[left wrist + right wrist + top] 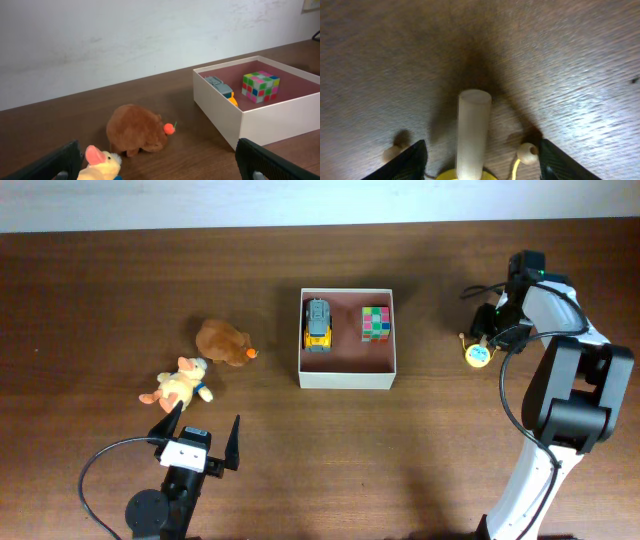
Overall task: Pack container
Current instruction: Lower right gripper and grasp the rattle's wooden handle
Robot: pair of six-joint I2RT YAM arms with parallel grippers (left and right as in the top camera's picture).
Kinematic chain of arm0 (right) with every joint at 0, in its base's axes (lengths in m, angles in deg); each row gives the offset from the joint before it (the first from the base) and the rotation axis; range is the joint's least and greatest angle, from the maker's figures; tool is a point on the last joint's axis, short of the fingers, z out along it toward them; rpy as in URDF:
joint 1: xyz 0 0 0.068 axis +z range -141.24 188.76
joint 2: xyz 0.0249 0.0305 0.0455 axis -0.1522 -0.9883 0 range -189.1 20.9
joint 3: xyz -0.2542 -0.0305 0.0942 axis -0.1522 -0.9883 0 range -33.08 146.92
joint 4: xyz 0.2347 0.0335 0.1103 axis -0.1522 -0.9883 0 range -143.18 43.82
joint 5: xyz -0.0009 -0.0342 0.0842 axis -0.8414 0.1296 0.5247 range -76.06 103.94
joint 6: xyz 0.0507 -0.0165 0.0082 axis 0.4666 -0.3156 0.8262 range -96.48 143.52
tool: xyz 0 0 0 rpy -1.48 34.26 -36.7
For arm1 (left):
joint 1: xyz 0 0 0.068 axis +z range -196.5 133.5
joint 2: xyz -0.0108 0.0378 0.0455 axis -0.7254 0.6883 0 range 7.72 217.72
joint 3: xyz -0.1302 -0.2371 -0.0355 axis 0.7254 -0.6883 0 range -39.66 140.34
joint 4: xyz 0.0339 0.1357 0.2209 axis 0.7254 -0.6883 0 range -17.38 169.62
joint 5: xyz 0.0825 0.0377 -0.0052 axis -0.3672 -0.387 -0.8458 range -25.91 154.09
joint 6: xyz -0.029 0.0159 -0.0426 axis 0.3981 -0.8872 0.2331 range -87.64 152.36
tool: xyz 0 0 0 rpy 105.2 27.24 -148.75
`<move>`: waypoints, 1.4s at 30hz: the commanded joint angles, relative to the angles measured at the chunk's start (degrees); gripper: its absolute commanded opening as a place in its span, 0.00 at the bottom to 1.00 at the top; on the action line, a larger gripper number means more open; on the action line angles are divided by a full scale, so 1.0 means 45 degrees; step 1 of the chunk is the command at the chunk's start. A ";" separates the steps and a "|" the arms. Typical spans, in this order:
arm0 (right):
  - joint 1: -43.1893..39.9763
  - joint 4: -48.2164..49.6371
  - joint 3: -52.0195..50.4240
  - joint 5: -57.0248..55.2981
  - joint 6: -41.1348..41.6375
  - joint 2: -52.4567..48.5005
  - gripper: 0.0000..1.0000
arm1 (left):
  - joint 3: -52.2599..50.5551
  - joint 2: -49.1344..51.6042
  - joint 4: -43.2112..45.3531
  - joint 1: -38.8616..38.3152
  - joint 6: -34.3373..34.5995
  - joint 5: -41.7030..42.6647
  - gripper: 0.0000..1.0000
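The container is a white square box with a pinkish-brown inside at the table's middle; it also shows in the left wrist view. A yellow toy car and a colour cube lie in it. A brown plush animal and a yellow plush duck lie to its left. My left gripper is open and empty, just in front of the duck. My right gripper is open over a yellow rattle drum, with its wooden handle between the fingers, which do not touch it.
The brown plush has a small orange ball at its nose. Two wooden beads on strings hang at the drum's sides. A white wall runs behind the table's far edge.
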 commanded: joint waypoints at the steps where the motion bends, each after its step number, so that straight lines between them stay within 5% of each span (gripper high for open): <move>1: 0.0044 0.0146 -0.0121 0.0214 -0.0053 -0.0287 0.57 | -0.0068 -0.0087 -0.0034 0.0063 -0.0117 0.0131 0.99; 10: 0.0044 0.0291 -0.0121 0.0194 -0.0058 -0.0291 0.39 | -0.0068 -0.0078 -0.0034 0.0063 -0.0117 0.0131 0.99; 27: 0.0044 0.0947 -0.0121 -0.0879 -0.1059 -0.0291 0.43 | -0.0068 -0.0078 -0.0034 0.0063 -0.0117 0.0136 0.99; 31: 0.0083 0.0942 -0.0121 -0.0743 -0.1059 -0.0291 0.30 | -0.0068 -0.0078 -0.0034 0.0063 -0.0117 0.0136 0.99; 42: 0.0831 0.0831 -0.0121 -0.0311 -0.0758 -0.0291 0.23 | -0.0068 -0.0078 -0.0034 0.0063 -0.0117 0.0136 0.99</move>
